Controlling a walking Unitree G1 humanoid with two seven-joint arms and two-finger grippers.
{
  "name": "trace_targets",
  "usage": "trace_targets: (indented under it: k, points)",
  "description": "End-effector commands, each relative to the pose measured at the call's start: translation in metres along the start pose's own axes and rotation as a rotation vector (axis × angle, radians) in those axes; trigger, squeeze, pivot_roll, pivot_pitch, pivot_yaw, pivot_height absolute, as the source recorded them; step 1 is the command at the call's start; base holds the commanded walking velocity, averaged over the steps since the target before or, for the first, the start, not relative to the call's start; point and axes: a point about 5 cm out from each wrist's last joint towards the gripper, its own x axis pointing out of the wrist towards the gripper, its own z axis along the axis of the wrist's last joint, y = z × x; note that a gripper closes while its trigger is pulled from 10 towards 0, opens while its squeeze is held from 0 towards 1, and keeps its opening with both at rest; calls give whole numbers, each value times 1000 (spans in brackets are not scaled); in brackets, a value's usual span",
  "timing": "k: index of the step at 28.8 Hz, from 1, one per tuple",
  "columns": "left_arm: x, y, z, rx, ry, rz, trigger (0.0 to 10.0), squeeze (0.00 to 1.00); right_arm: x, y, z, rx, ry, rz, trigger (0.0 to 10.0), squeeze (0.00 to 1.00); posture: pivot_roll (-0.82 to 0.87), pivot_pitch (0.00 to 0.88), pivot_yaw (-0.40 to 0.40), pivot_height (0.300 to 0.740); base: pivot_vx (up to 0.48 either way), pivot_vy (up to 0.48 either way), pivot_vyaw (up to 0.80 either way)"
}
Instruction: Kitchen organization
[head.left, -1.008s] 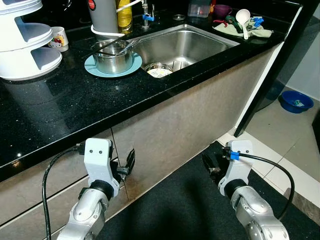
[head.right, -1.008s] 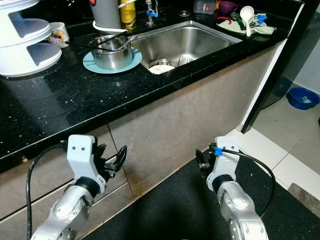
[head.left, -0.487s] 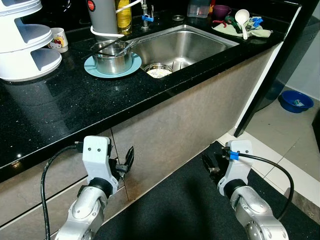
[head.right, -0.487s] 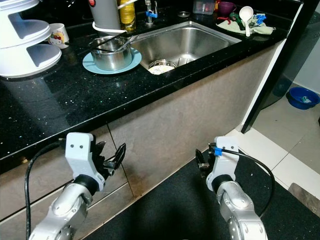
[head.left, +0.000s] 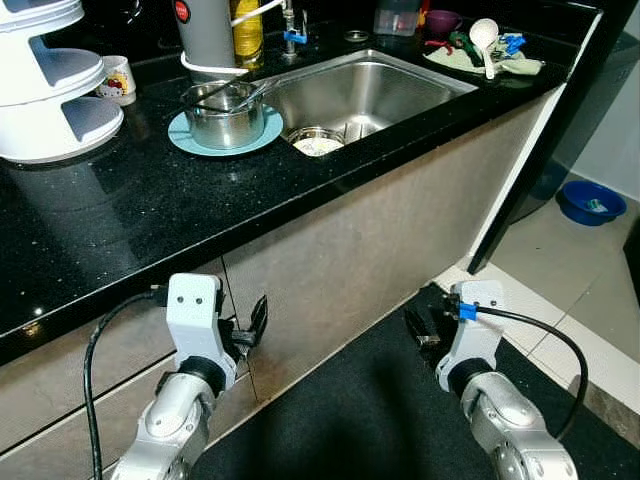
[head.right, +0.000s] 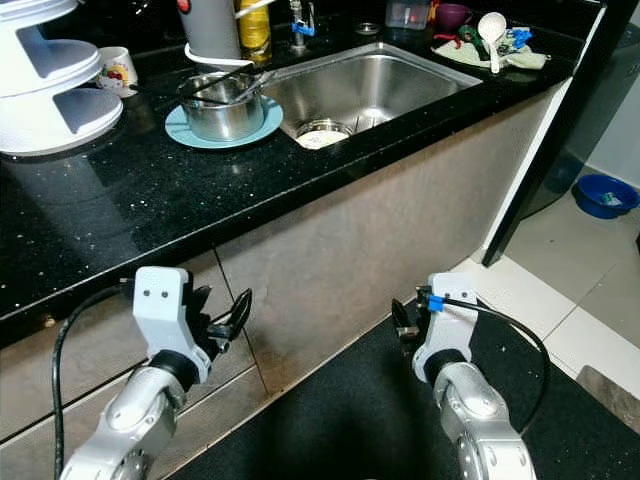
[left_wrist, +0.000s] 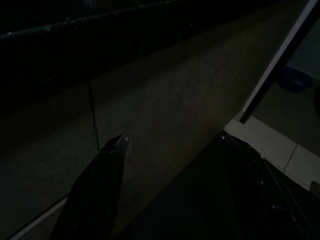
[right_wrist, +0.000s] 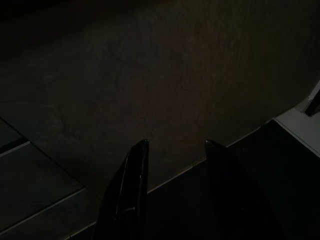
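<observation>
A steel pot (head.left: 225, 112) with utensils in it stands on a light blue plate (head.left: 190, 140) on the black counter (head.left: 150, 210), left of the steel sink (head.left: 372, 88). A round strainer (head.left: 318, 142) lies in the sink. Below the counter edge my left gripper (head.left: 255, 325) hangs open and empty before the grey cabinet front (head.left: 360, 250). My right gripper (head.left: 420, 325) is open and empty too, low over the black mat (head.left: 370, 410). Both dark wrist views face the cabinet front, with the left gripper (left_wrist: 172, 142) and right gripper (right_wrist: 175, 145) spread apart.
A white tiered rack (head.left: 50, 90) and a mug (head.left: 117, 75) stand at the counter's far left. A grey bottle (head.left: 205, 35) and a yellow bottle (head.left: 248, 25) are behind the pot. A white ladle (head.left: 485, 35) lies on a cloth at far right. A blue bowl (head.left: 590, 203) sits on the floor.
The camera view has shifted very slightly. Both arms hang much as before and nothing on the counter has moved.
</observation>
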Motion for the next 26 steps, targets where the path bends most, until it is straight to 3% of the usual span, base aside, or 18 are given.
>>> trace_targets:
  k: [1, 26]
  points:
    - [-1, 0, -4, 5, 17, 3, 10000, 0, -1, -2, -2, -1, 14, -7, 10000, 0, -67, 26, -5, 740, 0, 0, 0]
    - [-2, 3, -4, 6, 19, 27, 10000, 0, 0, -1, -3, 6, 17, -6, 10000, 0, -68, 24, 0, 740, 0, 0, 0]
